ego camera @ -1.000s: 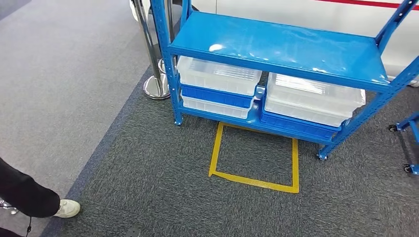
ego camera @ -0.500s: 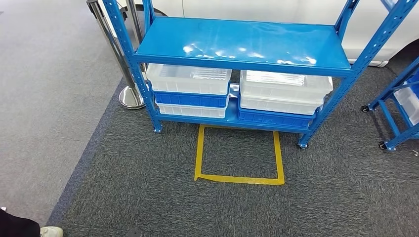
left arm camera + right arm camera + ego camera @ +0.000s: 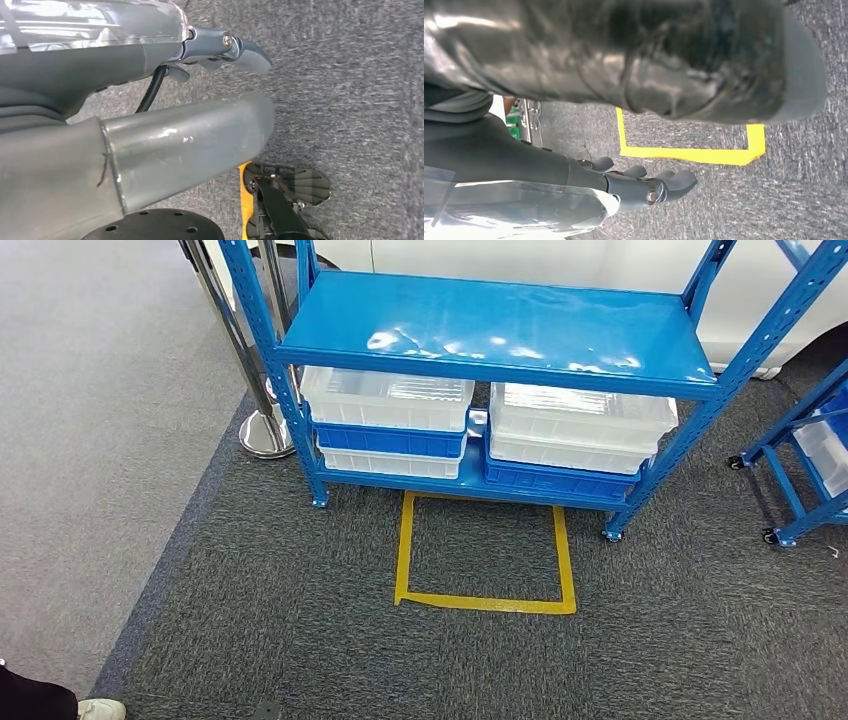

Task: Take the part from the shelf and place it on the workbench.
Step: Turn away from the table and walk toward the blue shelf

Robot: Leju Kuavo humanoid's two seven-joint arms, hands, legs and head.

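Floor: dark grey carpet (image 3: 300,640) with a yellow taped square (image 3: 486,560).
Shelf: blue rack (image 3: 495,330); part unseen, direction untellable.
Hands: left hand (image 3: 225,50) and right hand (image 3: 644,185) hang empty, fingers loosely apart.

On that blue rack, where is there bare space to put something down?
The glossy top board of the blue metal shelf rack lies bare between its corner posts. Below is crowded: two stacks of clear and blue plastic bins, a narrow gap between them. The yellow tape square frames bare carpet.

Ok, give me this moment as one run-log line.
phase: facing blue metal shelf rack | part: not picked | bins: white and blue plastic bins on lower shelf | left hand: holds nothing | right hand: holds nothing
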